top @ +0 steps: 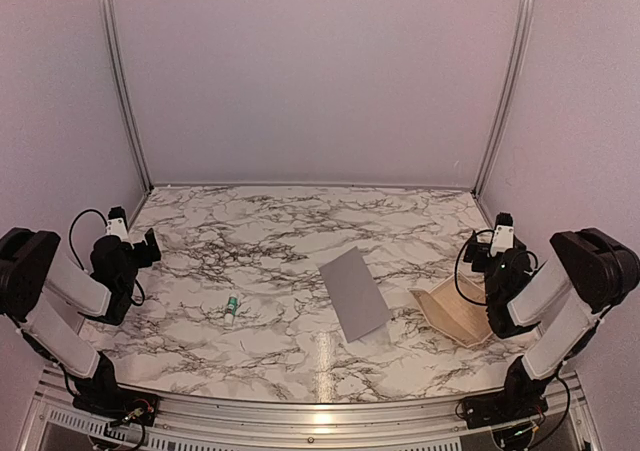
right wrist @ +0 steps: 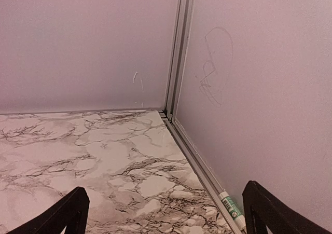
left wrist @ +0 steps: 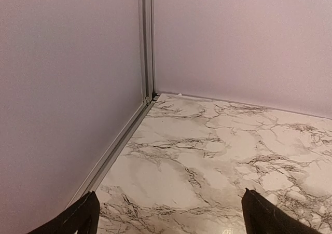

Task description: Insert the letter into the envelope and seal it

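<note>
The left gripper (top: 147,241) hangs with its two black fingers (left wrist: 83,216) spread wide and nothing between them. Its wrist view looks past them at bare marble and the back left corner. The right gripper (top: 478,254) stands just as wide and empty. Its fingers (right wrist: 70,210) frame the back right corner, where a small white-and-green tube (right wrist: 231,207) lies against the aluminium rail (right wrist: 197,156) at the foot of the pale wall (right wrist: 270,88).

Just beside the right arm (top: 545,301) is the envelope (top: 455,311), a cream-to-tan sheet of paper folded into panels. It lies partly sprung open near the table's right front. Left of it, close but apart, the letter (top: 353,293) — a flat grey paper rectangle — lies askew near the middle of the white, black-veined marble table (top: 250,231). Further left, well apart from the letter, rests a small green-and-white tube (top: 231,309).
</note>
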### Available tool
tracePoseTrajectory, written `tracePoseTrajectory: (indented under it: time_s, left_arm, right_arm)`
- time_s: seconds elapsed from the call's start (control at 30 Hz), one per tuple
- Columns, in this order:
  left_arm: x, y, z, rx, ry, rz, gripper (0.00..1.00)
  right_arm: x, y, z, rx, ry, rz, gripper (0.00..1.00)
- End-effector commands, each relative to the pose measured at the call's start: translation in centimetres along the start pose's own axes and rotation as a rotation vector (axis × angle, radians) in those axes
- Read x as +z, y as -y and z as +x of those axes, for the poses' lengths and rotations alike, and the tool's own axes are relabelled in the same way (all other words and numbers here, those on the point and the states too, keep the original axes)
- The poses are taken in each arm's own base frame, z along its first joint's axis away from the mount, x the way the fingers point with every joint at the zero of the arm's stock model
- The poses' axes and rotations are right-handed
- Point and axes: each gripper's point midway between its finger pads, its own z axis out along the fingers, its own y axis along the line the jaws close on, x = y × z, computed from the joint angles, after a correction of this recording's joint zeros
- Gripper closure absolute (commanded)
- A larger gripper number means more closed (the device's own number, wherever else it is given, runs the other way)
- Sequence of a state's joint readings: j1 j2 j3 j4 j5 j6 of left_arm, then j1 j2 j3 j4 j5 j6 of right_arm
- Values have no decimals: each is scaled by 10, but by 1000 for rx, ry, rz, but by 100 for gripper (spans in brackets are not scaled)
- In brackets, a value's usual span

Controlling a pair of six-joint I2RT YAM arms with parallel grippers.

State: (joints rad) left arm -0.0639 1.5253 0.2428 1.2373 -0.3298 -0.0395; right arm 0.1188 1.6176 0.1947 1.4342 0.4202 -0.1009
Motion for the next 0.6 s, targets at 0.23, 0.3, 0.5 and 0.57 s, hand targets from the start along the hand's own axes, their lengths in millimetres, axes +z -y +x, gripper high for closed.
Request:
tracePoseTrajectory:
  time_s: [0.23, 0.3, 0.5, 0.57]
  left_arm:
    - [0, 0, -5, -12, 22, 5, 1]
    - [1, 0, -5, -11, 21, 4, 1]
    - [1, 0, -5, -12, 21, 5, 1]
    - [1, 0, -5, -12, 23, 3, 1]
  right_arm:
    - [4, 3, -10, 29, 31, 13, 1]
    - [4, 4, -9, 29, 30, 14, 2]
    - [6, 3, -9, 28, 24, 12, 1]
    - [4, 2, -11, 22, 36, 4, 1]
